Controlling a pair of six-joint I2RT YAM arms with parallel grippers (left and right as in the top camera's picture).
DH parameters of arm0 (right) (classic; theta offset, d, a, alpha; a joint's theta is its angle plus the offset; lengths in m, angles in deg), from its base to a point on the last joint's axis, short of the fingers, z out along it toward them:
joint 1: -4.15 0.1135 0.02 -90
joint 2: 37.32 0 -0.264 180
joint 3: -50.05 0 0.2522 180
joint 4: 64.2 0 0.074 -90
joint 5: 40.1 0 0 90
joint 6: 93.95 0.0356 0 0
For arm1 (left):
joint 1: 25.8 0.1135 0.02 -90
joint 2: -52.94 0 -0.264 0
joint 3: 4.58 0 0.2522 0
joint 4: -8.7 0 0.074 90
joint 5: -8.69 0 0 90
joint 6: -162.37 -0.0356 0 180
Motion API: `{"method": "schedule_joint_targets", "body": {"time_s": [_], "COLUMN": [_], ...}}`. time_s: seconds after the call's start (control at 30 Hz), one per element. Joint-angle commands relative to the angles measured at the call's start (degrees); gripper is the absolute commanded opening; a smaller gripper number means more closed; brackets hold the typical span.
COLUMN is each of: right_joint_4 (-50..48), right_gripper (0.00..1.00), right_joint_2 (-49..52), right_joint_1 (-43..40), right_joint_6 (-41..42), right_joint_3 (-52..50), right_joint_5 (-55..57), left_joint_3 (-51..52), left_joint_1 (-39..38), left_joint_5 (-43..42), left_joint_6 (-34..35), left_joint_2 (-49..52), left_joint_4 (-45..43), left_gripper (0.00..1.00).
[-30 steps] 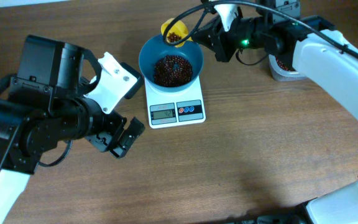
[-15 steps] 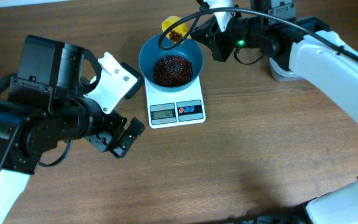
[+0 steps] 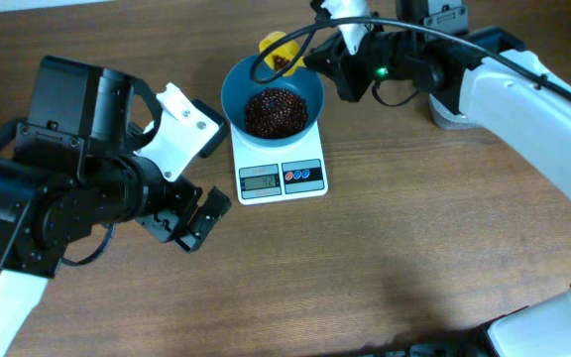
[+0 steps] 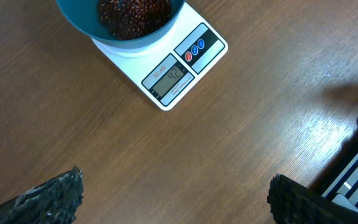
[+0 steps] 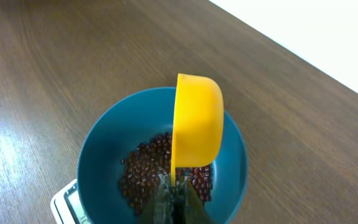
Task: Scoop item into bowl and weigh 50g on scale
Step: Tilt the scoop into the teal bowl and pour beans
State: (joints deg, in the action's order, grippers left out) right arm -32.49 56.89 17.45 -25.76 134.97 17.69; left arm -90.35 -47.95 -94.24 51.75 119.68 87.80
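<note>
The teal bowl (image 3: 234,99) stands on the white scale (image 3: 278,159) and holds a heap of red-brown beans (image 3: 274,109). My right gripper (image 3: 310,58) is shut on the handle of a yellow scoop (image 3: 276,48), which hangs over the bowl's far rim. In the right wrist view the scoop (image 5: 197,124) is tipped on its side above the beans (image 5: 145,171) in the bowl (image 5: 98,155). My left gripper (image 3: 191,223) stands open and empty over bare table, left of the scale (image 4: 166,78), whose display reads 42.
A clear tub (image 3: 452,114) sits at the back right, mostly hidden behind my right arm. The left arm's bulky black body fills the table's left side. The table's far edge (image 5: 328,37) runs just beyond the bowl.
My right arm has edged a little to the left with the scoop, which stays at the bowl's far rim. The left arm has not moved.
</note>
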Motion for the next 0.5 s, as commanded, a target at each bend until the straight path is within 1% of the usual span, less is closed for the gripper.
{"method": "schedule_joint_targets", "body": {"time_s": [0.0, 0.07, 0.17, 0.27, 0.37, 0.47], "right_joint_4": [1.53, 1.36, 2.64, 1.01, 2.49, 2.38], "right_gripper": [0.04, 0.04, 0.04, 0.04, 0.04, 0.04], "right_joint_2": [-2.19, -2.75, -2.1, -3.34, -2.69, -3.39], "right_joint_1": [0.94, 1.38, 1.97, 2.51, 3.28, 3.67], "right_joint_6": [-0.48, -0.5, -1.31, -1.84, -2.49, -2.84], "right_joint_3": [0.55, 0.55, 0.52, 0.57, 0.52, 0.55], "right_joint_5": [4.28, 4.31, 7.8, 6.91, 11.3, 10.29], "left_joint_3": [-1.01, -1.01, -1.01, -1.01, -1.01, -1.01], "left_joint_1": [-0.2, -0.2, -0.2, -0.2, -0.2, -0.2], "left_joint_5": [-0.81, -0.81, -0.81, -0.81, -0.81, -0.81], "left_joint_6": [-0.9, -0.9, -0.9, -0.9, -0.9, -0.9], "left_joint_2": [-0.76, -0.76, -0.76, -0.76, -0.76, -0.76], "left_joint_4": [-0.09, -0.09, -0.09, -0.07, -0.09, -0.07], "left_gripper": [0.99, 0.99, 0.99, 0.99, 0.99, 0.99]}}
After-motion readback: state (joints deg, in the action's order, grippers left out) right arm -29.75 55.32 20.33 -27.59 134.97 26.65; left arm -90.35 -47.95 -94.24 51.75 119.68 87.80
